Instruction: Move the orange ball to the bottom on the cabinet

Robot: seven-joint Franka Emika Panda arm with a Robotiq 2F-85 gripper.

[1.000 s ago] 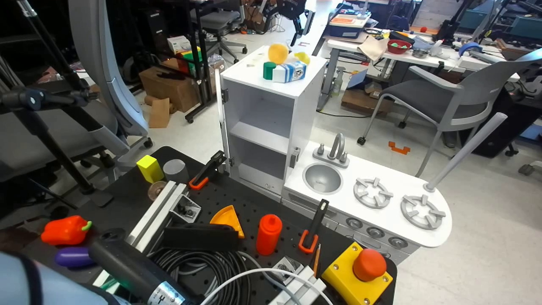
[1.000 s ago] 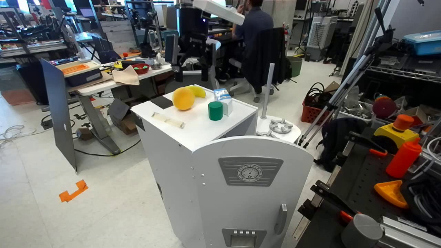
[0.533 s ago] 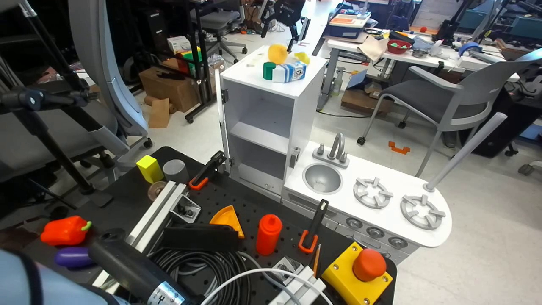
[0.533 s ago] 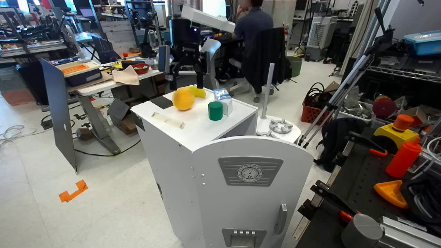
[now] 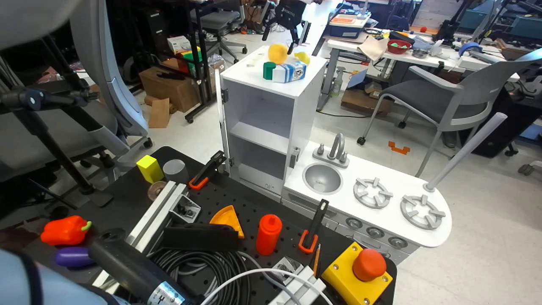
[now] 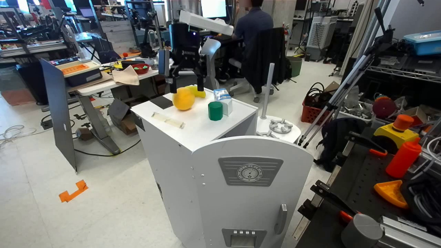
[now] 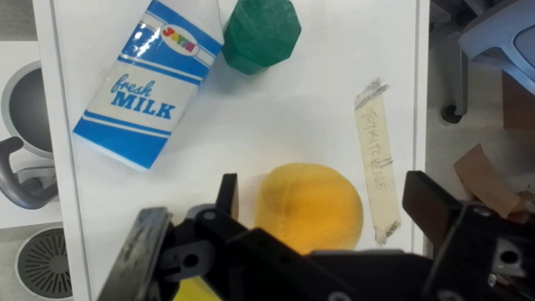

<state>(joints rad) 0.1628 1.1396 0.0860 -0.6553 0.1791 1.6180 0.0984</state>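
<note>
The yellow-orange ball [image 5: 277, 54] rests on top of the white cabinet [image 6: 165, 137], and it shows in both exterior views and the wrist view [image 7: 309, 209]. The cabinet's door [image 5: 222, 123] stands open, showing an upper compartment, a middle shelf [image 5: 264, 137] and a lower compartment [image 5: 260, 165], with nothing seen in them. My gripper [image 6: 186, 89] is open and points down just above the ball. In the wrist view the gripper [image 7: 324, 186] has its fingers on either side of the ball, with a gap at each side. The ball's lower part is hidden there by the gripper body.
A milk carton [image 7: 142, 92], a green block [image 7: 263, 35] and a yellow banana-like piece [image 6: 197, 91] lie near the ball on the cabinet top. The sink-and-burner counter [image 5: 360, 165] stands beside the cabinet. A black table [image 5: 250, 199] with tools and toys stands in front.
My gripper has moved slightly sideways and down, roughly above the ball. Its motion is small in the last half second. The ball has not moved.
</note>
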